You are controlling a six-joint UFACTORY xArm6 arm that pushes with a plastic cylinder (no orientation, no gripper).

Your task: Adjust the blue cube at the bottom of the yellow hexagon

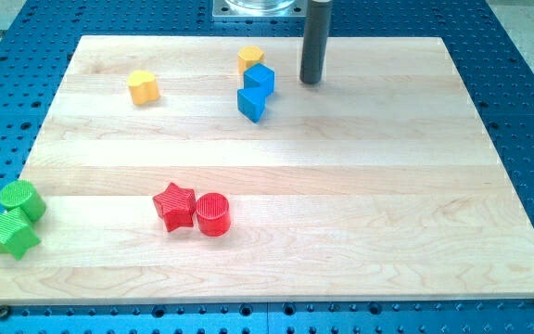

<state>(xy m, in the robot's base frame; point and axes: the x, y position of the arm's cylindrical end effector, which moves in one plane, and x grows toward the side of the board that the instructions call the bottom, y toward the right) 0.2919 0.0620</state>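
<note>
Near the view's top, centre of the wooden surface (341, 186): yellow hexagon (250, 58), with blue cube (260, 78) touching its lower right edge. Cube sits corner toward the view's bottom; no long axis to make out. A second blue block (251, 103) sits just below it, touching. My tip (311, 81) stands to the cube's right, apart. No jaws on this rod; it holds nothing. Yellow heart-like block (143, 87) at upper left; red star (174, 205) and red cylinder (212, 213) touching, lower centre; green cylinder (21, 199) and green star (11, 233) at lower left.

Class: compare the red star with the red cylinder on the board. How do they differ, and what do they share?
The red star has pointed arms; the red cylinder has a round top. The star lies toward the view's left, the cylinder toward its right, slightly lower. Both are red with ribbed surfaces, touching or nearly so.
</note>
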